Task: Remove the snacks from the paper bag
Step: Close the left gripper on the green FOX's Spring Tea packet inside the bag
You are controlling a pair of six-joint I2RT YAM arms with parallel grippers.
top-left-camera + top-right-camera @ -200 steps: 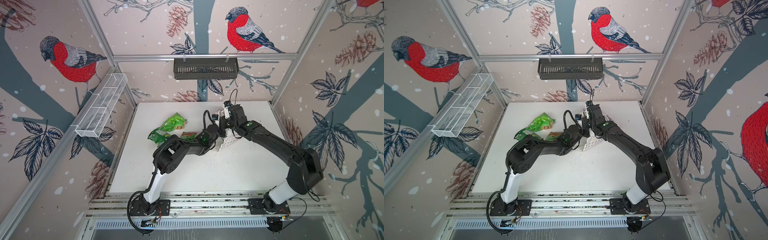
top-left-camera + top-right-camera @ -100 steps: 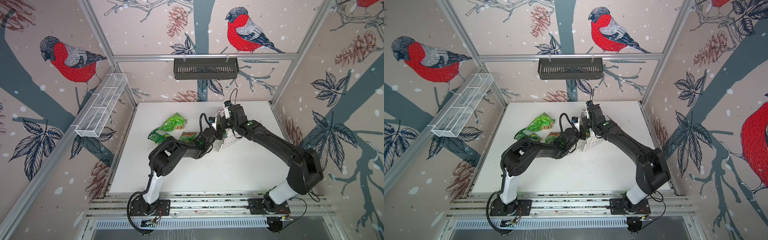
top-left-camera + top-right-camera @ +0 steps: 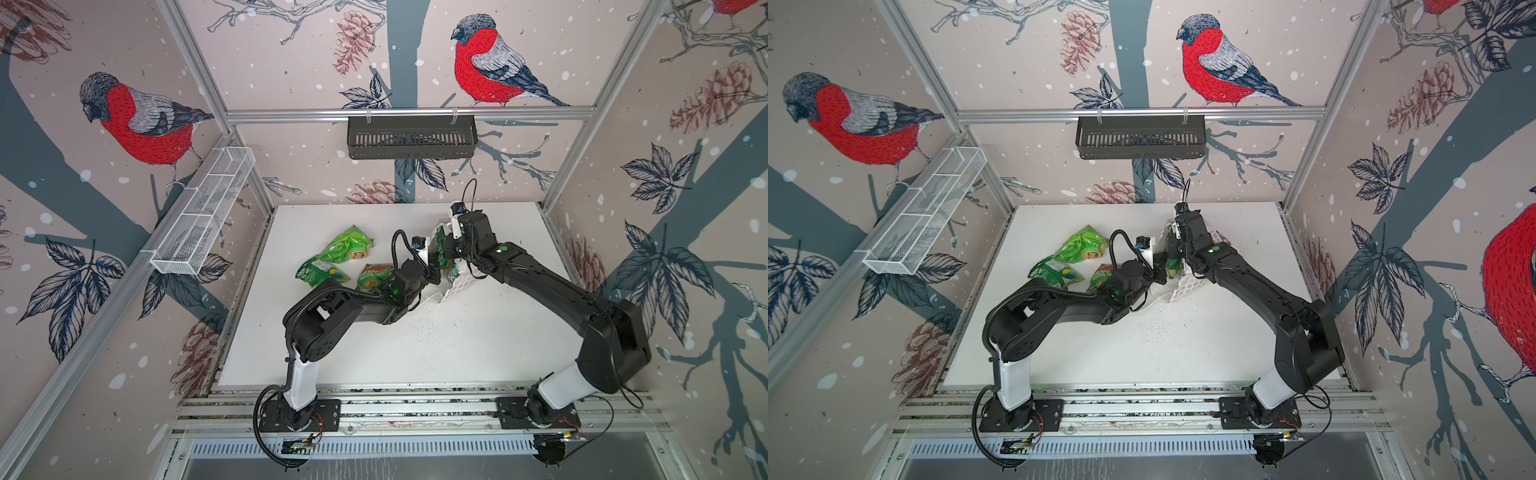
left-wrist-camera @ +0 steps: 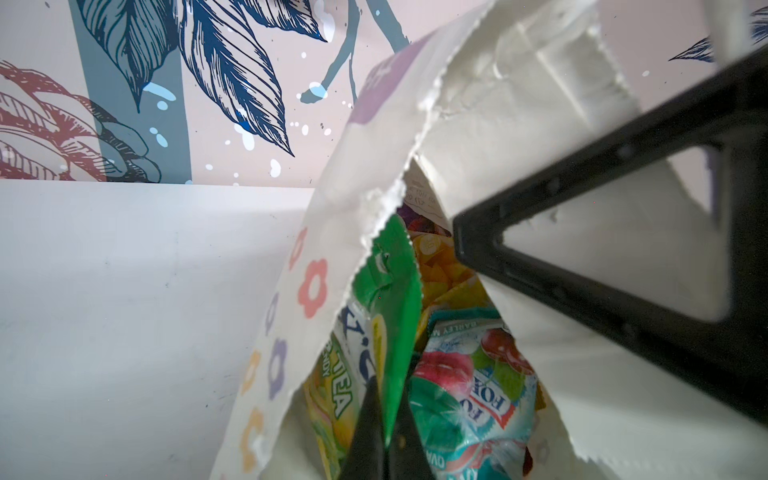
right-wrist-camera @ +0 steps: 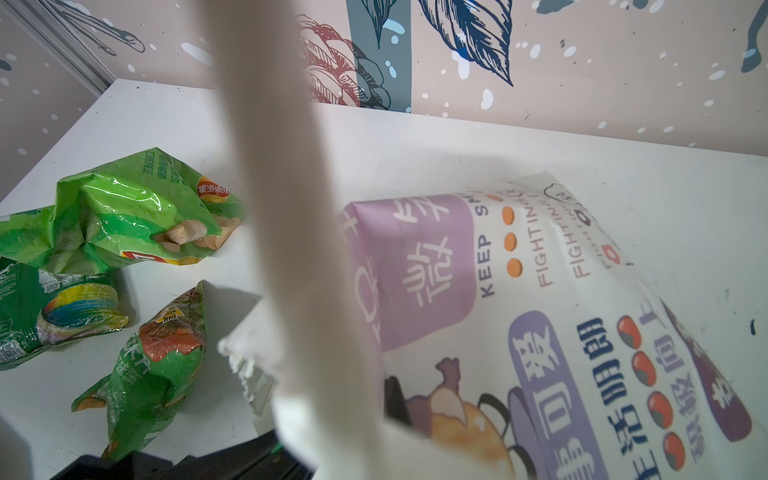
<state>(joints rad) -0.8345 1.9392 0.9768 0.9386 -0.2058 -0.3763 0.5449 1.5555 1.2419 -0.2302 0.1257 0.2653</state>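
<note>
Gripping a green packet (image 4: 392, 299) inside the paper bag (image 4: 316, 232) with the closed left end effector (image 4: 384, 419). Pinching the rim in the closed right end effector (image 3: 448, 249). Next, probably: lift clear without snagging.

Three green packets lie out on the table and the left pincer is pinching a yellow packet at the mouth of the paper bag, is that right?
Not yellow: the left wrist view shows the left pincer pinching a green packet at the mouth of the paper bag. The rest holds.
</note>
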